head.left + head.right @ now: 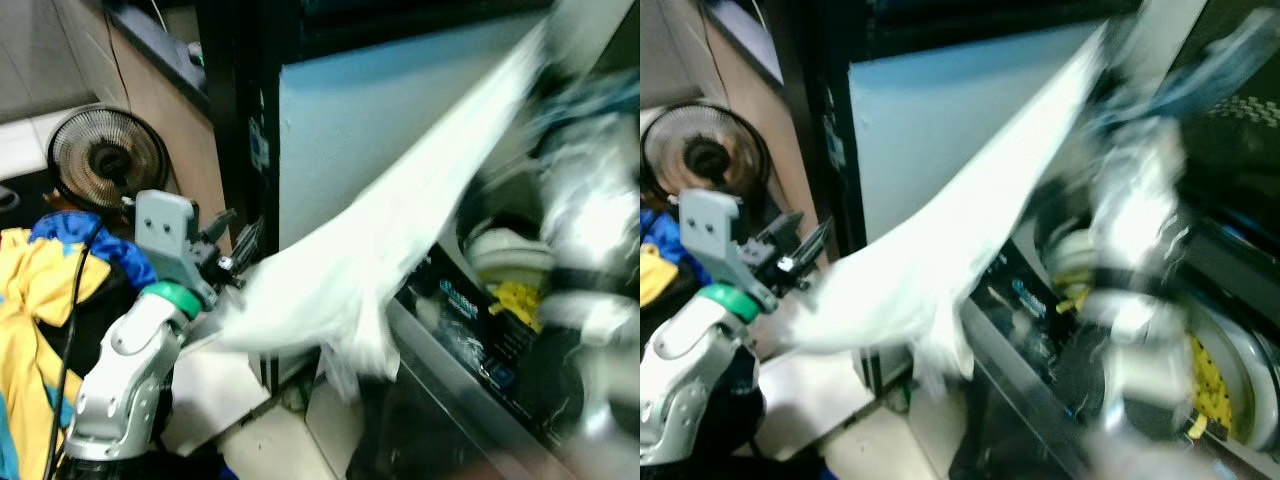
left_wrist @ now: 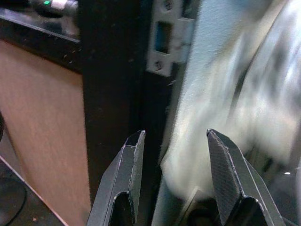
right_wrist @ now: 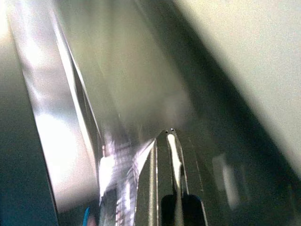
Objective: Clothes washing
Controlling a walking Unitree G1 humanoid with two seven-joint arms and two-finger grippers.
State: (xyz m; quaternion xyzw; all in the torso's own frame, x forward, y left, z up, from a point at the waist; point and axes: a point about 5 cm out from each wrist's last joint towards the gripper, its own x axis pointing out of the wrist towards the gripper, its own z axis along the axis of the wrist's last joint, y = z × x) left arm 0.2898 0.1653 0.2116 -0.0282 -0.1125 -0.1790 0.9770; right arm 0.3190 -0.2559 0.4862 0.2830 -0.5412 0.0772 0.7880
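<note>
A white cloth stretched in mid-air from the right arm down toward the left gripper. The left gripper, fingers apart, was hemmed by a black door frame — a heap of clothes crowded its other side.

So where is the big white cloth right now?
In the head views, the big white cloth stretches mid-air from the blurred right arm, upper right, down toward the left gripper, above the open washing machine.

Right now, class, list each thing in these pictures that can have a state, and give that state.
White cloth: stretched in the air, blurred.
Washing machine: lid open, clothes inside.
Left pincer: open, beside the cloth.
Right pincer: shut.
Fan: too blurred to tell if running.
Yellow and blue clothes: heaped.
</note>
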